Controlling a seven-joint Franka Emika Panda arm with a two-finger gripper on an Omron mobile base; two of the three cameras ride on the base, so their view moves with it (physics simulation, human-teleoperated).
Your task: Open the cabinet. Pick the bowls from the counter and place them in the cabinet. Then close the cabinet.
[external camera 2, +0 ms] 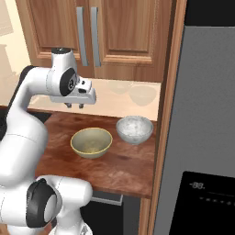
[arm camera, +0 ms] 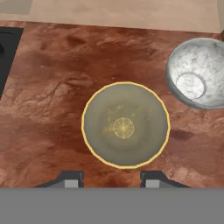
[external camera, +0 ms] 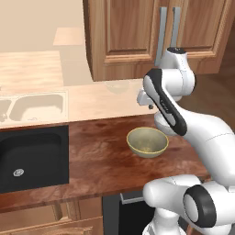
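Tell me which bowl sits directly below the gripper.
The olive-yellow bowl, centred between the fingertips in the hand view; the white-grey bowl sits off to one side.

Two bowls (external camera 2: 91,142) side by side on counter (external camera 2: 124,167).

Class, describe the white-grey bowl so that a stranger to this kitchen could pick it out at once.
Find the dark reddish-brown counter below the closed wooden cabinet. Two bowls sit apart there; take the one nearer the tall grey appliance. The white-grey bowl is glossy and speckled, whereas the olive-yellow bowl is dull.
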